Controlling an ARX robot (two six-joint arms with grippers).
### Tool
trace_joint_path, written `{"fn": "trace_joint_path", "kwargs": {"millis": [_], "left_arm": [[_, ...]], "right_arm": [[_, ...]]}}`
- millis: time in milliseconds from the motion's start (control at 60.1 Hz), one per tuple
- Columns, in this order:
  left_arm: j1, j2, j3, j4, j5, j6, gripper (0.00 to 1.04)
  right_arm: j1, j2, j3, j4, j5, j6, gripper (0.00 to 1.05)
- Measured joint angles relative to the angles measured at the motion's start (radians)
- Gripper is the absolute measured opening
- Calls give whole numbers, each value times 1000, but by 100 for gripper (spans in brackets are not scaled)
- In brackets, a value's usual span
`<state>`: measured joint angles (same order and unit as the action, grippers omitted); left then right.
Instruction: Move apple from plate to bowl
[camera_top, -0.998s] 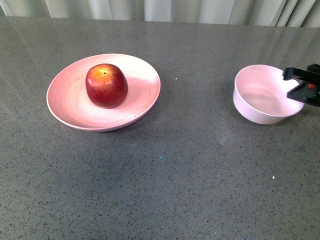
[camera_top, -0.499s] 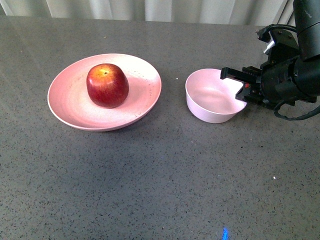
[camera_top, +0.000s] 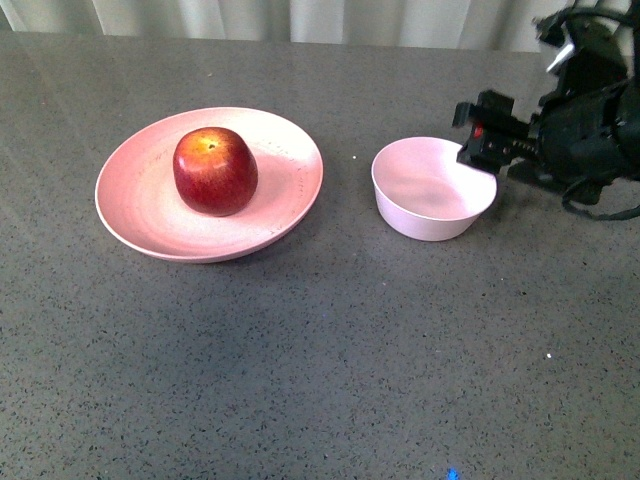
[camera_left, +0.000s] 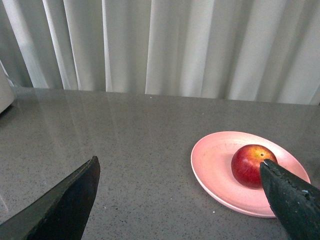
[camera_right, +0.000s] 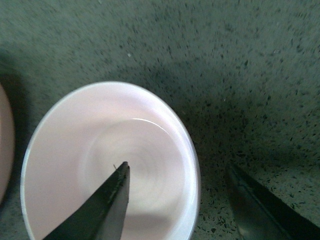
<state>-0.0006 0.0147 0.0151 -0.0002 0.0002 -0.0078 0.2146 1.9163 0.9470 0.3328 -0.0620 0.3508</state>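
The right gripper (camera_top: 471, 134) hangs at the bowl's right-hand rim with its jaws spread. In the right wrist view, the gripper (camera_right: 178, 168) has one dark finger over the bowl's hollow and the other outside the wall, so the rim lies between them. Whether either finger touches the bowl (camera_top: 430, 216) cannot be told. The bowl is small, deep and pale lilac-pink, with sloping sides and a smooth inside holding nothing, and it stands upright on the dark speckled table (camera_top: 320, 360).

The left gripper (camera_left: 180, 161) shows only in its own wrist view. Its two black fingers are held wide apart with nothing between them, above bare table, and they point towards the plate (camera_left: 210, 160) and a pale pleated curtain (camera_left: 175, 45) beyond.

The apple (camera_top: 215, 170) sits on the plate (camera_top: 130, 225), slightly left of its middle in the front view and well apart from the bowl. It is round and dark glossy red, with a yellow-orange patch around the stem dimple, which faces up. The plate is wide, shallow and salmon-pink with fine speckles, and its rim lies near the bowl without touching it.
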Motion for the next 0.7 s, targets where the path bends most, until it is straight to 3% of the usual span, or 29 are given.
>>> {"fn": "trace_joint_path", "kwargs": {"millis": [183,283,366,466,699], "left_arm": [[0,0,0,0,0,0,96],[0,0,0,0,0,0,96],[0,0,0,0,0,0,96],[0,0,0,0,0,0,96],[0,0,0,0,0,0,96]], "right_arm": [[-50,-213,-129,105,12,-38,97],[-93,-326,-206,150,-11,-46,95],[-127,-406,-336,409,104,-154,83],[-162,-510,-481,591,116,-265,68],[-213,-657,-659,622,66,-330,29]]}}
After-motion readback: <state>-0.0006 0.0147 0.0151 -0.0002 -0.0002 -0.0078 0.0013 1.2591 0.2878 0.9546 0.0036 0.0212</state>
